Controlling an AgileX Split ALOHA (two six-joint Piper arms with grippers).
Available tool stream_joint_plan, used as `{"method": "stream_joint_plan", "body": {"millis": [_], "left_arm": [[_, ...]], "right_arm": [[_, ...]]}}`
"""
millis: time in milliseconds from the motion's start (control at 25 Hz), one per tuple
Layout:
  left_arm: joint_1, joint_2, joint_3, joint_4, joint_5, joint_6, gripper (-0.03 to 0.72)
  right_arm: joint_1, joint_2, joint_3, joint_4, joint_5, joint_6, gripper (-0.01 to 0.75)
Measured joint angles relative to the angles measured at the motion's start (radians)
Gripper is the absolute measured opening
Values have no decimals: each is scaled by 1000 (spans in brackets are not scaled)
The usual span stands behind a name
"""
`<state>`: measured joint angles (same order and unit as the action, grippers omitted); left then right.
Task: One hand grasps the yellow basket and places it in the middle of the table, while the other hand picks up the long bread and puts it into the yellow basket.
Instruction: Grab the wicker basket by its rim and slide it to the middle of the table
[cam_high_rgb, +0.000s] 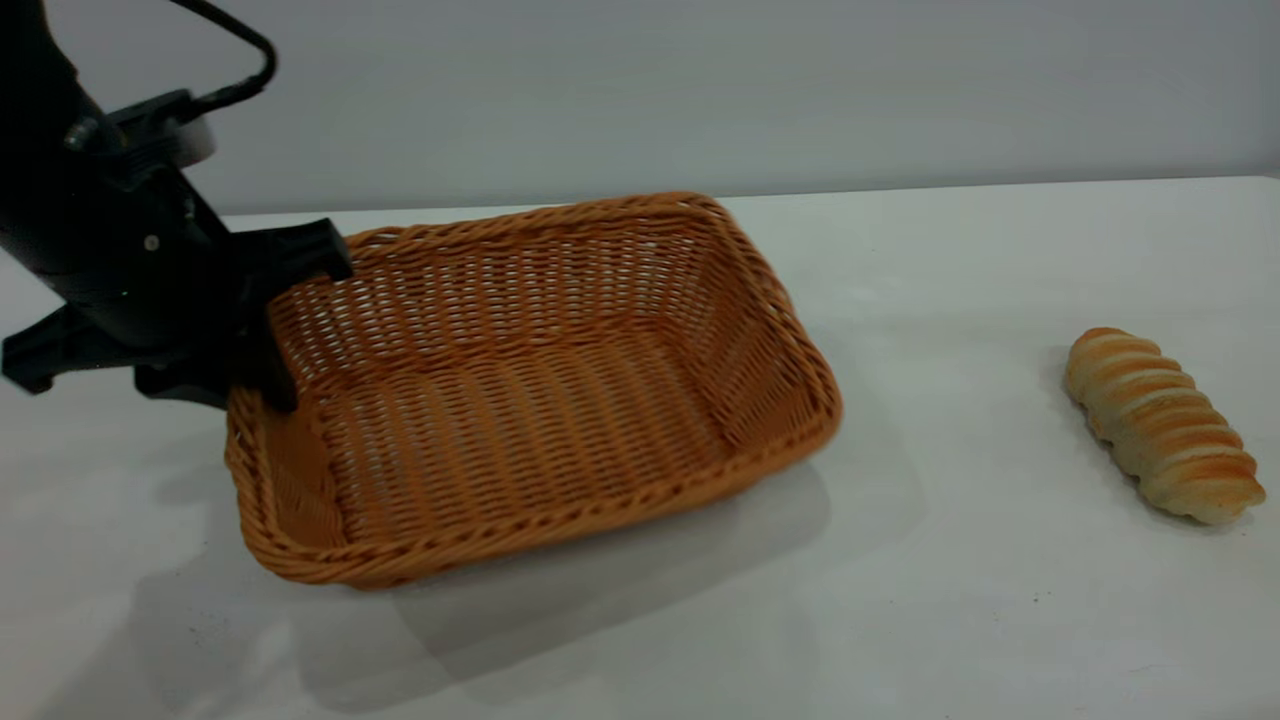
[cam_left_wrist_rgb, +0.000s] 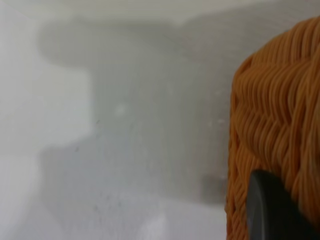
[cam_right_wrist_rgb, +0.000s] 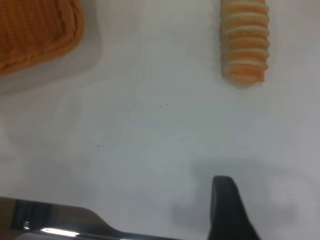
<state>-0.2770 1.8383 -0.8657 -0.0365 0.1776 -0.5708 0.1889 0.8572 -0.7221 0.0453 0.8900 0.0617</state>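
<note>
Basket (cam_high_rgb: 520, 390), yellow-orange wicker, one: tilted, left end raised off tabletop (cam_high_rgb: 1000, 620), shadow beneath. Left tool (cam_high_rgb: 265, 385), one in exterior view: clamped on basket's left rim, one finger inside wall, other outside. Long bread (cam_high_rgb: 1160, 425), one: lying flat on tabletop at right, well apart from basket, untouched. Right tool, seen only in right wrist view: single black finger (cam_right_wrist_rgb: 227, 210) over bare tabletop, short of bread; spread of fingers cannot be told.
</note>
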Motion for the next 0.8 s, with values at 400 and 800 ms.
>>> {"method": "stream_joint_plan", "body": {"millis": [400,800], "left_arm": [[-15,70,0,-5,-94,184,116],[-68,155,-114,-4,-88,316,116]], "right_arm": [[0,0,0,0,0,1,484],[0,0,0,0,-10,1,484]]}}
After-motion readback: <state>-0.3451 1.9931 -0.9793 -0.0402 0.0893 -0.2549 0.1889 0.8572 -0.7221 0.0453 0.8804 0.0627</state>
